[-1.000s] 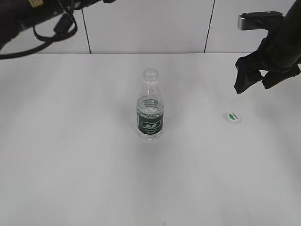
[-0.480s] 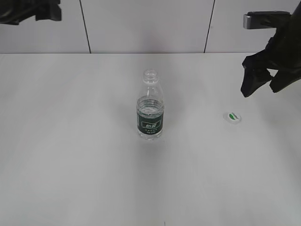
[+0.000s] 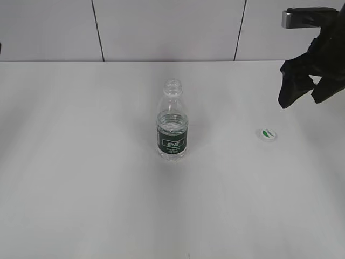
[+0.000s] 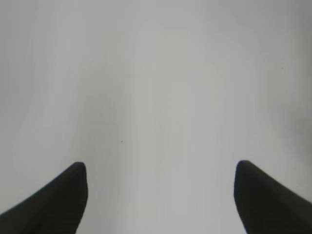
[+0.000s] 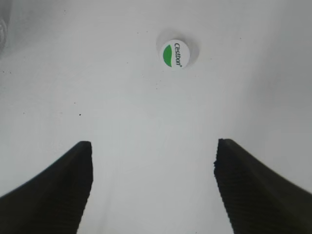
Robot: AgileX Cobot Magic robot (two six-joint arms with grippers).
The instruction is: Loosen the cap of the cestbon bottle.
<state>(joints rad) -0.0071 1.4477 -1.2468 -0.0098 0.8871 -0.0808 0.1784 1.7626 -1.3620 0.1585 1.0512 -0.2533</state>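
Note:
The cestbon bottle (image 3: 172, 125) stands upright in the middle of the white table, its threaded neck bare and open. The cap (image 3: 267, 134) lies flat on the table to its right, green mark up; it also shows in the right wrist view (image 5: 175, 53). My right gripper (image 3: 297, 100) is open and empty, raised above and to the right of the cap; in its wrist view (image 5: 152, 146) the jaws stand wide apart. My left gripper (image 4: 160, 168) is open and empty over bare table and is out of the exterior view.
The white table (image 3: 81, 178) runs to a grey panelled wall (image 3: 161, 27) at the back. The right arm's black body (image 3: 323, 48) hangs over the table's far right corner.
The left arm has withdrawn out of the exterior view at the top left. The right gripper has risen and drawn back to the right, away from the cap.

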